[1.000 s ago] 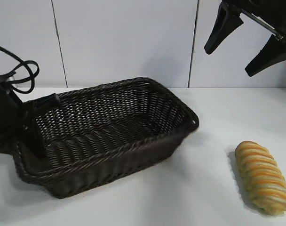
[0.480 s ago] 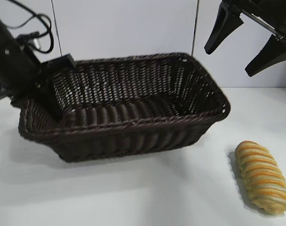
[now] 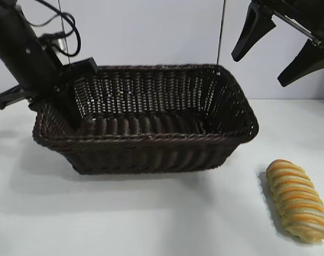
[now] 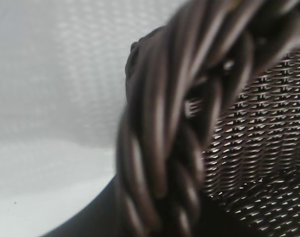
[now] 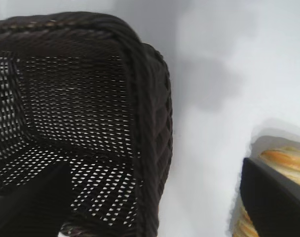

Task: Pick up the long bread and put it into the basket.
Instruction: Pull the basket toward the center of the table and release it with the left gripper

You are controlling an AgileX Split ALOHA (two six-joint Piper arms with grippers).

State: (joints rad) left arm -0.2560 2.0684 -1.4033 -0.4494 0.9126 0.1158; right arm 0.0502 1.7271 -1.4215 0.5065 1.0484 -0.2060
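Note:
The dark woven basket (image 3: 151,154) is held up just above the middle of the table. My left gripper (image 3: 71,93) is shut on the basket's braided rim (image 4: 165,148) at its left end; that rim fills the left wrist view. The long bread (image 3: 298,200), golden with orange stripes, lies on the table at the front right, apart from the basket. High at the back right, above the bread, my right gripper (image 3: 260,69) hangs open with nothing in it. In the right wrist view the basket's corner (image 5: 150,123) and part of the bread (image 5: 283,160) show between its fingers (image 5: 273,197).
The white tabletop (image 3: 204,213) shows in front of the basket and between basket and bread. A pale wall (image 3: 151,32) closes the back. Cables (image 3: 66,32) loop off the left arm.
The left gripper has pulled the basket up by its left end and swung it round so its long side faces front, shifted to the right. The right gripper and the bread have not moved.

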